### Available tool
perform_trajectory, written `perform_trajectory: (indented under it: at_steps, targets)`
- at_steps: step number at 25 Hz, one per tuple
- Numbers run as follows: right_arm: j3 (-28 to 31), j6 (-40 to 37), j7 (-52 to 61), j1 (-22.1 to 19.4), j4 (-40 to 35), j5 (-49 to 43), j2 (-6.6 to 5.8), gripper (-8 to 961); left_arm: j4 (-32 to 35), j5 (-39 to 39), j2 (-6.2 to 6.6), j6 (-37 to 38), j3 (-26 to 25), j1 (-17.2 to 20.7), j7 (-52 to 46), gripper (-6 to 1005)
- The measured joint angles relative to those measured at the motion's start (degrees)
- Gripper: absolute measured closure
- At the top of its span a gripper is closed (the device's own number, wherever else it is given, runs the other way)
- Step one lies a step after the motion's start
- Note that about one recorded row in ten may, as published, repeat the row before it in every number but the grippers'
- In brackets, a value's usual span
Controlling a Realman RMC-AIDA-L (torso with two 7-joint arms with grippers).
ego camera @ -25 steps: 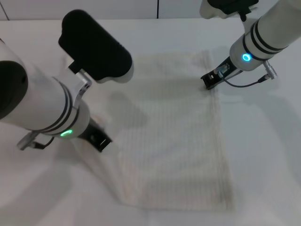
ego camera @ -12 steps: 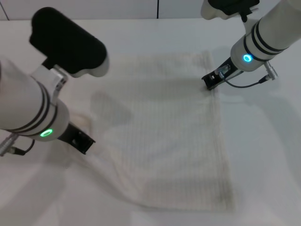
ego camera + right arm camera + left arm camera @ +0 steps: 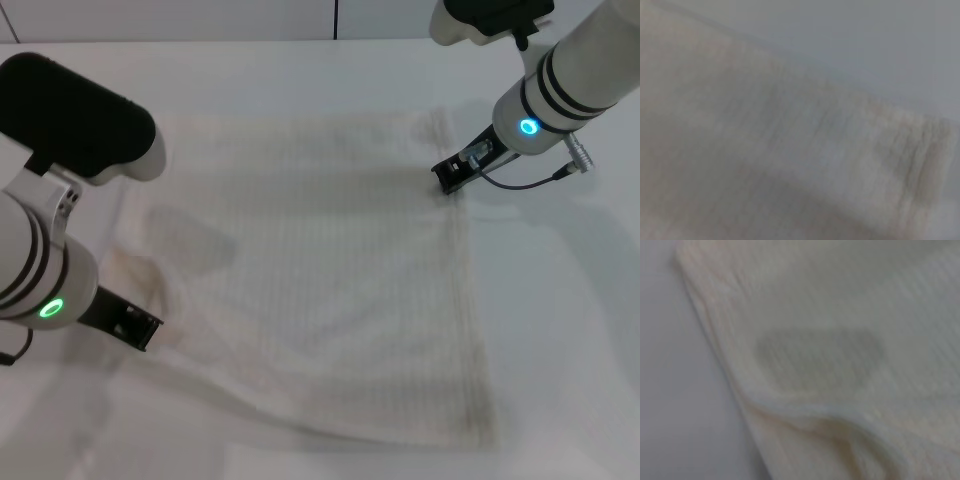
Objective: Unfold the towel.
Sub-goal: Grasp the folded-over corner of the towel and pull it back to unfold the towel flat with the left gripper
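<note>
Left tool [image 3: 135, 328] has travelled well out to the left over the last second, away from the middle of the towel [image 3: 330, 290], dragging the towel's left edge with it; the cloth now covers a far wider patch of the white tabletop [image 3: 560, 330] than a second ago, so the fold reads as mostly opened. A soft ridge and a few wrinkles remain in the towel near the left tool, and its near edge runs slack and slanted, so I judge the spread not quite finished. Left tool sits low at the towel's left margin; whether its tips are closed on the hem cannot be told, since neither view shows them. Right tool [image 3: 452, 172] has stayed put at the towel's far right edge, pressed down against the cloth as an anchor; its opening cannot be told either. No red tag is visible.
</note>
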Motion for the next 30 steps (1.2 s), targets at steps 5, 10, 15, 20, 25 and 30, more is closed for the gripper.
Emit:
perform_trajectory:
  at_steps: [5,10,15,20,25,30]
  targets:
    - [-0.1,-0.2,-0.3,-0.1,0.0,0.0,0.0,931,0.6,0.0,0.0,0.0,0.3,2.0,-0.2,914]
    - [-0.1,-0.4,-0.5,-0.2,0.0,0.0,0.0,930,0.9,0.1,0.37,-0.3,0.0,3.4,-0.2,902]
    - [-0.1,-0.4,-0.5,-0.2,0.0,0.0,0.0,929,-0.1,0.1,1.22,-2.4,0.0,3.7,-0.3,861]
    - [-0.1,-0.4,-0.5,-0.2,0.0,0.0,0.0,927,-0.1,0.1,1.95,-3.3,-0.5,3.7,-1.0,854]
    - [-0.1,-0.4,-0.5,-0.2,0.0,0.0,0.0,926,0.0,0.1,2.09,-3.3,0.3,3.7,-1.1,846]
    - [-0.2,-0.4,-0.6,-0.2,0.1,0.0,0.0,925,0.1,0.1,2.04,-3.2,1.0,3.8,-1.1,781]
